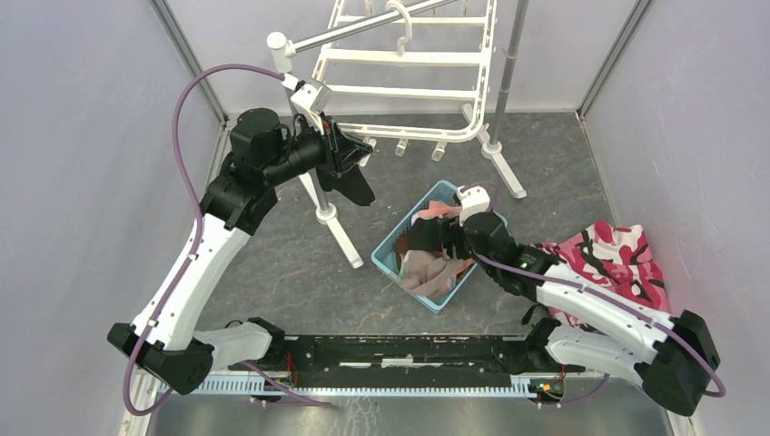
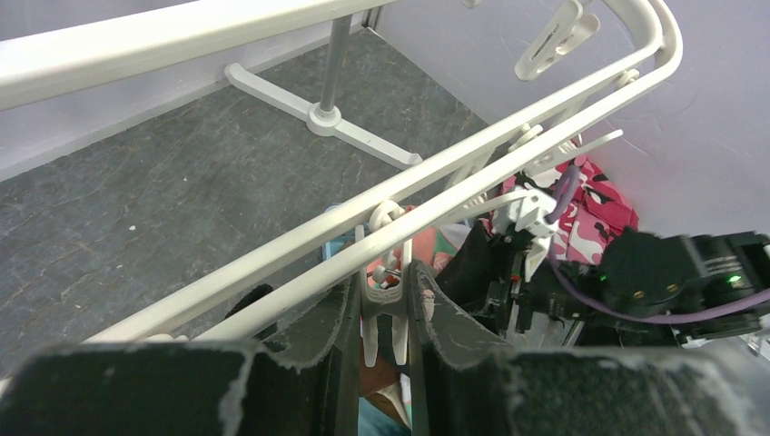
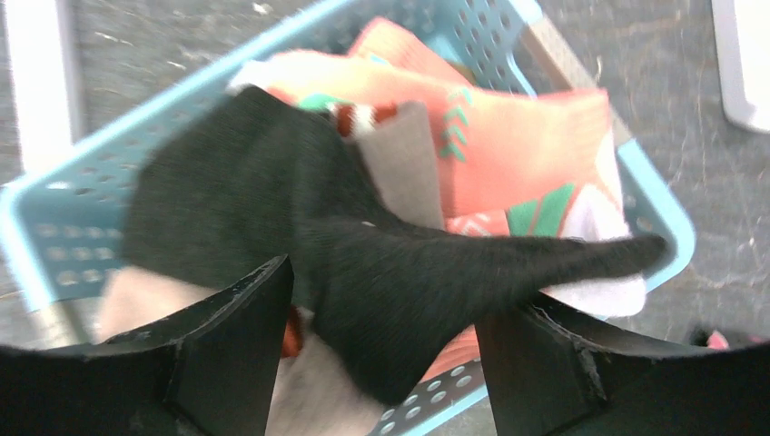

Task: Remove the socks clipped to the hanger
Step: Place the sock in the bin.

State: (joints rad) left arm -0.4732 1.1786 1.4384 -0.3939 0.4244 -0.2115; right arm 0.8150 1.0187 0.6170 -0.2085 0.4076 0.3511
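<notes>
From above, my left hand point(image 1: 352, 154) is at the lower-left corner of the hanger point(image 1: 399, 86), upper centre, with what looks like a dark sock point(image 1: 356, 189) dangling beneath. Its wrist view shows it clamped on a clip point(image 2: 385, 304); an off-centre squeeze could slip and leave that sock caught. My right hand point(image 3: 390, 300) has a black sock between its jaws over the basket point(image 3: 54, 227).

Pale lilac walls point(image 1: 82, 182) enclose a dark grey mottled floor point(image 1: 272, 263) under even light.
</notes>
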